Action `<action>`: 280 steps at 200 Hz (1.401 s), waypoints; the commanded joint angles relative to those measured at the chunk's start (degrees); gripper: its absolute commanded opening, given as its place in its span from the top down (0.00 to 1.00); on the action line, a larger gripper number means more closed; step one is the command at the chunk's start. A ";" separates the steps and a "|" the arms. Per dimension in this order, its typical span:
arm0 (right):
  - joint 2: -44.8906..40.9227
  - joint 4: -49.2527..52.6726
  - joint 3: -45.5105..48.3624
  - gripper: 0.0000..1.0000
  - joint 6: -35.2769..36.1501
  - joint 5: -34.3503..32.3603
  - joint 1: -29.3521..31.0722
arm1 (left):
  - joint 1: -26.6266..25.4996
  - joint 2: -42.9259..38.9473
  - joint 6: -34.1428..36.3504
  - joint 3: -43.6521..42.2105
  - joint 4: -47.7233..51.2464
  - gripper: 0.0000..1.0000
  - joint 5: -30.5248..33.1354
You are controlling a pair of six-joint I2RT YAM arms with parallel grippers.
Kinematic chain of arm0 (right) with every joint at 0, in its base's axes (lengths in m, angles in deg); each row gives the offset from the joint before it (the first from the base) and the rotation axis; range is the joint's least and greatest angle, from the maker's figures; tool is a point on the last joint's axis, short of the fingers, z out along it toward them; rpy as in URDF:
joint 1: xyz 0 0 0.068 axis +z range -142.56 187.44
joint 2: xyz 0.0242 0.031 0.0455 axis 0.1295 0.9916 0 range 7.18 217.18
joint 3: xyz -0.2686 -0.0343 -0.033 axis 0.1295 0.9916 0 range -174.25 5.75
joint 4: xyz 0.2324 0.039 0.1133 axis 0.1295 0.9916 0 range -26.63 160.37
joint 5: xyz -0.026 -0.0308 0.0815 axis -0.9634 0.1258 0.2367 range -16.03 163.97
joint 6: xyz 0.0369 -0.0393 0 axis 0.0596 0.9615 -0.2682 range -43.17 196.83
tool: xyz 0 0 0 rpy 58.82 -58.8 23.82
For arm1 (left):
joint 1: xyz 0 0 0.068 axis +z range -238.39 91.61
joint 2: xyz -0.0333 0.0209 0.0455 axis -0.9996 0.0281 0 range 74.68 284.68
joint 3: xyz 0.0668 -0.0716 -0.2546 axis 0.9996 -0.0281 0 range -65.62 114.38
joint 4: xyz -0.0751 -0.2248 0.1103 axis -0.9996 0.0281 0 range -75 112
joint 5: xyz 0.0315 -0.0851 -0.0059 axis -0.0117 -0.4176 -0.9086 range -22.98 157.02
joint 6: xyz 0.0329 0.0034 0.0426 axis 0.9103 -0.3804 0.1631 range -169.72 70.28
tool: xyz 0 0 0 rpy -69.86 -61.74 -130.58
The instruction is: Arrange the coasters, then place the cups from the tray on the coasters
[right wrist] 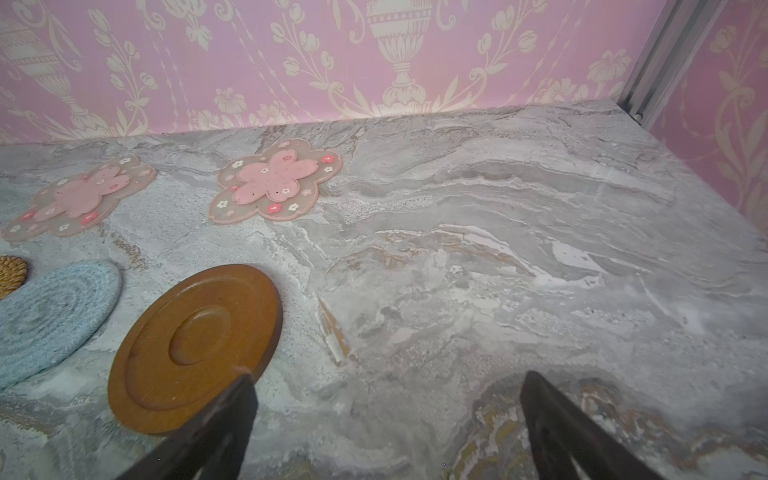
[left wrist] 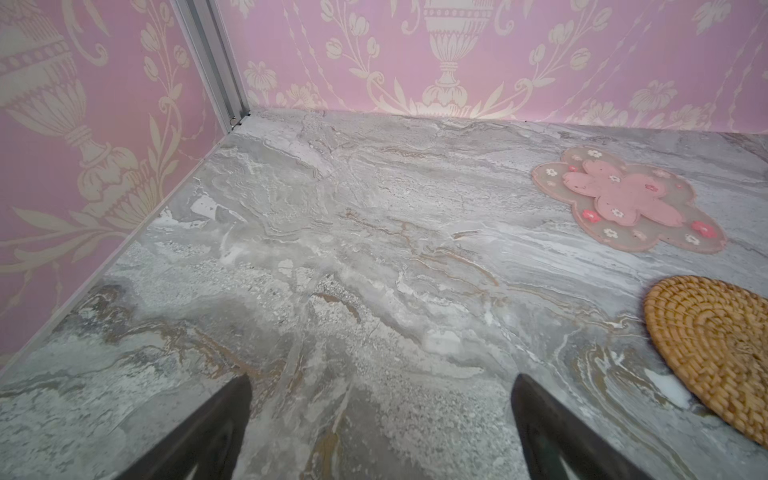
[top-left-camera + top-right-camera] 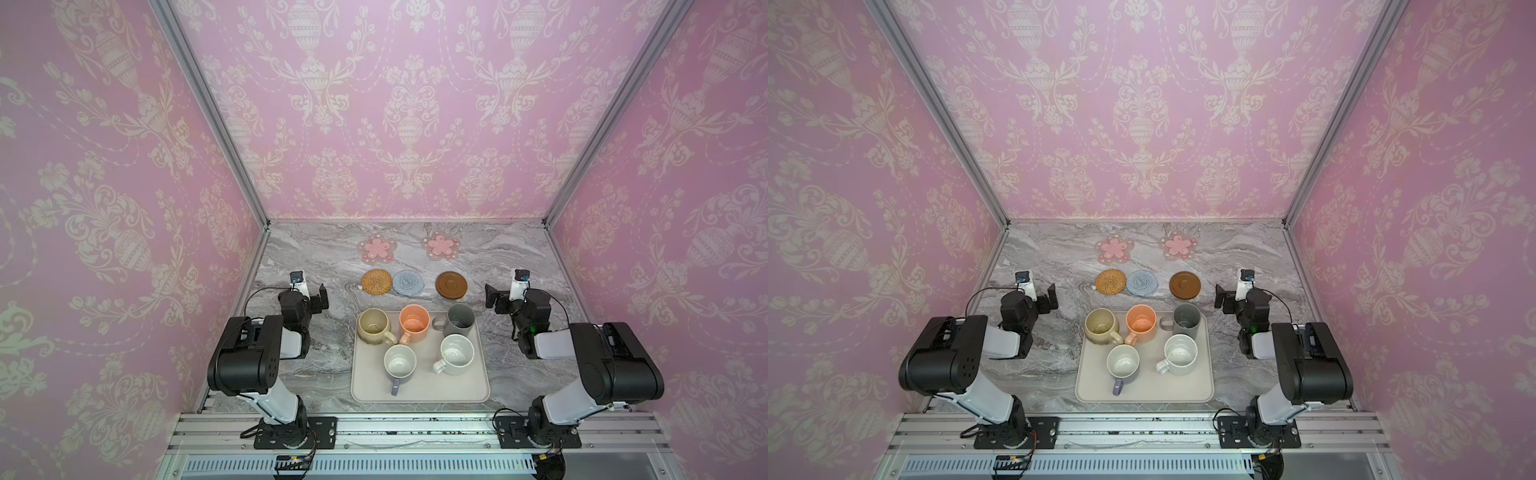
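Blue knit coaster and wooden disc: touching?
Apart. In both top views bare marble shows between the blue coaster and the wooden disc; the right wrist view shows the gap too.

Soft, even light fills the booth, most likely from overhead, though no lamp shows. In both top views the marble tabletop [image 3: 316,257] is bright at the far end and a little dimmer beside the left arm [image 3: 245,357], which lays a faint, blurred shadow. The mugs [image 3: 457,355] cast only pale shadows on the tray [image 3: 440,388]. There is no hard glare. The wide lens splays the aluminium posts [image 3: 210,108] outward and stretches the wallpaper [image 3: 83,208] at the left and right edges, where detail goes soft. In the wrist views the left gripper's fingers [image 2: 195,436] and the right gripper's fingers [image 1: 582,436] are dark and out of focus, and the marble beyond them is sharper.
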 commanded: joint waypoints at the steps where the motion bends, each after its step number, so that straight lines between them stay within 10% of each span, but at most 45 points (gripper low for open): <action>1: -0.66 0.62 -1.04 0.00 1.08 -0.97 0.39 | -0.37 0.00 1.38 0.67 1.14 0.01 -1.26; 280: -0.81 1.76 -1.50 0.01 2.35 0.18 0.99 | -0.37 -0.34 1.22 0.81 1.41 0.01 -0.84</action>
